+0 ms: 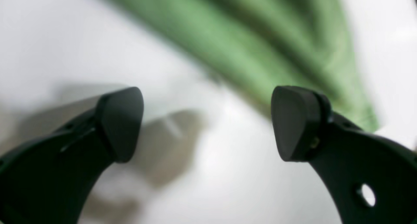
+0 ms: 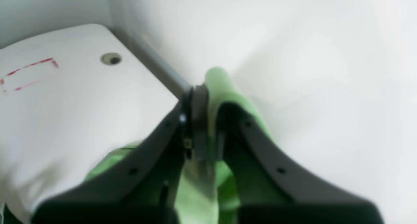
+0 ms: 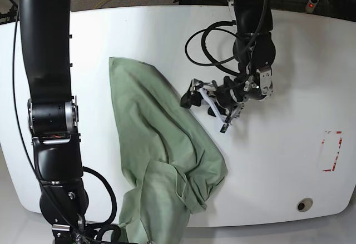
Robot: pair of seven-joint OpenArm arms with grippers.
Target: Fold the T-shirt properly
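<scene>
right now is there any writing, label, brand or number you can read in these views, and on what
None is readable.
Table: only a red dashed rectangle, an outline with no letters or digits.
T-shirt: no print or label shows.
Left gripper and right gripper: plain black, no markings.

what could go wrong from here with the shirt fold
1. The T-shirt lies bunched, its lower part lifted off the table by the right gripper, which pinches a fold; pulling may drag more cloth off.
2. The left gripper is open and empty beside the shirt, so only one point is held and the cloth could twist.
3. The cable loop by the left arm might snag.
</scene>
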